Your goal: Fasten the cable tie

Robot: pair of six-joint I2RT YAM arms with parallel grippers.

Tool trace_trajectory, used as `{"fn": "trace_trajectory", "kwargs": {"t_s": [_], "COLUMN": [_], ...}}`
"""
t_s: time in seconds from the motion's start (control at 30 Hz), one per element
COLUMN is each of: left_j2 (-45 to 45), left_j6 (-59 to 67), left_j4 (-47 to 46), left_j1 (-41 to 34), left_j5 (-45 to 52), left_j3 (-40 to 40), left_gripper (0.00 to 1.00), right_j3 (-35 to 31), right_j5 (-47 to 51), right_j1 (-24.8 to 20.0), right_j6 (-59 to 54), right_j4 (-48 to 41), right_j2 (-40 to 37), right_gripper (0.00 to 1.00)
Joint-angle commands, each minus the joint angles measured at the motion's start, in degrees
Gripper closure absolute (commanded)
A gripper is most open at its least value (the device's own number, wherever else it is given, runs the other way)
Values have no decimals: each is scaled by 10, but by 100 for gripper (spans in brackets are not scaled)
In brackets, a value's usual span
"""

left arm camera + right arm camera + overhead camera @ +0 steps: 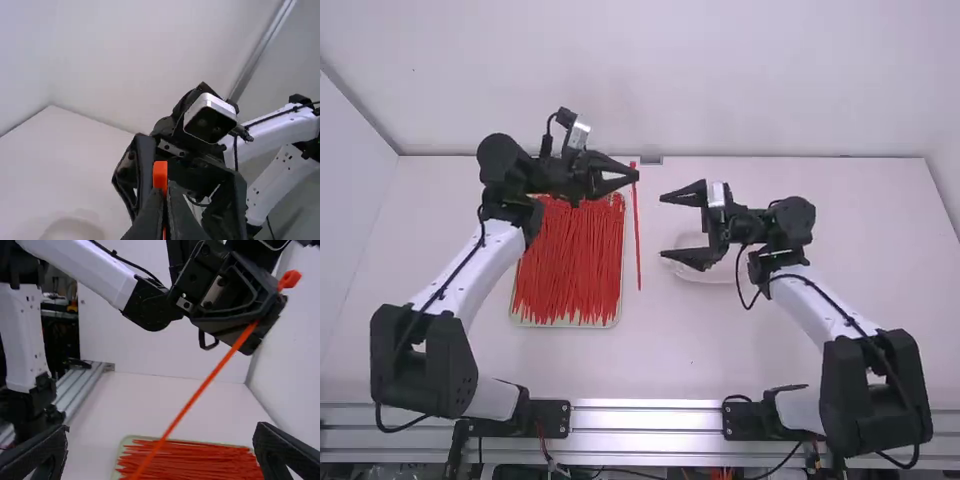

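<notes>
My left gripper (pixel 632 176) is shut on the head end of a red cable tie (pixel 636 230), held above the table; the strap hangs down toward the table beside the pile. Its orange head (pixel 160 174) sticks up between my closed fingers in the left wrist view. From the right wrist view, that tie (pixel 215 372) runs diagonally from the left gripper (pixel 275 287) down to the pile. My right gripper (pixel 683 226) stands wide open to the right of the tie, facing it, with nothing between its fingers. It also appears in the left wrist view (pixel 175 200).
A flat tray (pixel 565 322) holds a pile of many red cable ties (pixel 572 260) at left-centre, also seen as the pile (pixel 195 460) in the right wrist view. A clear shallow dish (pixel 705 272) sits under the right gripper. The table's right and near parts are bare.
</notes>
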Motion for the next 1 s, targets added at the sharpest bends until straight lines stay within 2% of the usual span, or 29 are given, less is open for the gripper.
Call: {"fn": "trace_trajectory", "kwargs": {"t_s": [0.0,0.3,0.43,0.5,0.7,0.8,0.97], "left_j2": [-3,-2,0,10,30,49,77], "left_j6": [-48,-57,-16,28,47,19,-42], "left_j4": [3,-18,-113,-212,-373,-403,-403], "left_j1": [12,14,14,13,12,12,11], "left_j5": [-29,-58,-58,-72,-117,-113,-63], "left_j3": [16,23,55,92,155,176,183], "left_gripper": [98,98,98,98,98,98,98], "right_j3": [19,18,14,5,-24,-39,-53], "right_j5": [-11,-13,-35,-65,-85,-71,-56], "right_j1": [-13,-21,-19,-23,-24,-25,-16], "right_j6": [-52,-181,-287,-386,-560,-629,-695], "right_j4": [3,-1,-4,-4,2,2,2], "right_j2": [0,0,0,0,0,0,0], "right_gripper": [2,1,1,1,1,1,1]}}
